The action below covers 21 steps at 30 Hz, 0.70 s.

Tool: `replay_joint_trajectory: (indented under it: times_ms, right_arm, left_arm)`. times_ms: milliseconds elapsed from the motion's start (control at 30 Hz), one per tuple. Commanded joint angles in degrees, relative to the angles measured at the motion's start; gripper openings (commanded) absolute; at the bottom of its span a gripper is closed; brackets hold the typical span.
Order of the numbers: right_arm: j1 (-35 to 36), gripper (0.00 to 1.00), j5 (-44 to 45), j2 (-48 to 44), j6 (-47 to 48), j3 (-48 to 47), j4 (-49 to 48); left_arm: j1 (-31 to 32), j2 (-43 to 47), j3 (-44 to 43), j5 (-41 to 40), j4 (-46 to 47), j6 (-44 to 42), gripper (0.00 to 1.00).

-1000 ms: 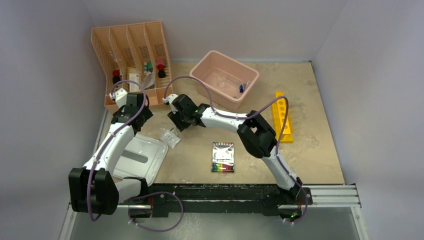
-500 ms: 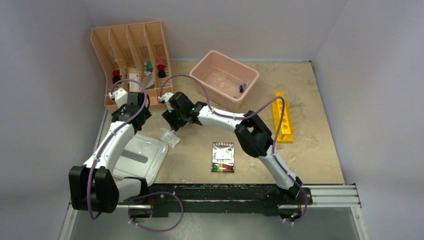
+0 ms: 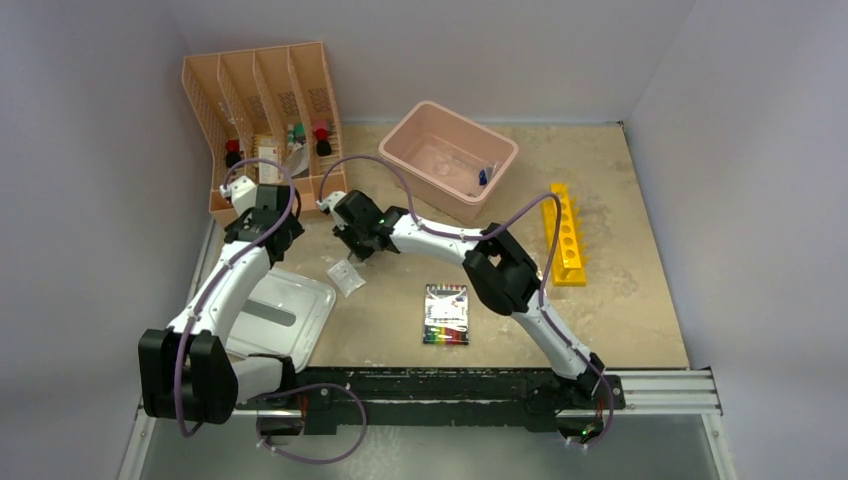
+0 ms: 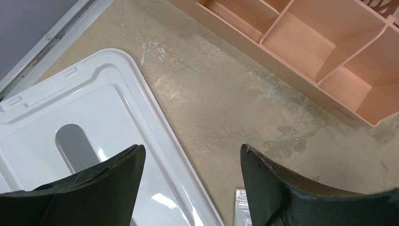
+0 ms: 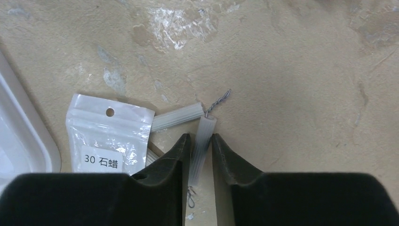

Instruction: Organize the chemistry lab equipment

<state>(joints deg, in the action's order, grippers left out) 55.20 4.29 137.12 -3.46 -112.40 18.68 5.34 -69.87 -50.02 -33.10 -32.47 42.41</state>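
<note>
In the right wrist view my right gripper (image 5: 201, 137) is shut on a short white ribbed stick (image 5: 205, 129) with twisted wire at both ends; the stick lies on the table. A second ribbed stick (image 5: 176, 120) lies just left of it, partly under a small clear packet (image 5: 110, 136) with a white label. From above, the right gripper (image 3: 352, 255) sits just behind the packet (image 3: 345, 277). My left gripper (image 4: 192, 153) is open and holds nothing, hovering over the edge of a white lid (image 4: 70, 108); from above that left gripper (image 3: 268, 240) is near the organiser's front.
A pink divided organiser (image 3: 260, 100) with small items stands at the back left. A pink bin (image 3: 415, 115) holds a blue-capped item (image 3: 483, 176). A yellow rack (image 3: 565, 235) lies at the right. A card of coloured items (image 3: 446, 314) lies centre front, the white lid (image 3: 280, 315) front left.
My right gripper has stayed at about the same place, and its jaws have closed on the ribbed stick. The left arm has not moved.
</note>
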Motion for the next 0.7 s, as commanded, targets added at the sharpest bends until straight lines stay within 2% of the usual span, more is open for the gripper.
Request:
replay_joint_trajectory:
  times_ms: [0, 133, 167, 667]
  right_arm:
    - [0.3, 0.21, 3.9, -0.2, 0.6, -0.4, 6.2]
    - [0.2, 0.02, 5.0, -0.8, 0.2, 0.4, 5.5]
    - [0.2, 0.00, 5.5, -1.2, -0.1, 0.5, 5.1]
    - [-2.7, 0.00, 16.2, -19.4, -3.7, 5.6, -6.7]
  left_arm:
    - [0.3, -0.4, -2.1, 0.5, 1.4, -0.4, 0.73]
    - [0.3, -1.3, -2.2, 1.1, 2.2, 0.0, 0.73]
    - [0.3, -1.5, -2.2, 1.2, 2.4, 0.2, 0.73]
    - [0.3, -1.4, -4.0, 5.0, 2.6, 0.6, 0.73]
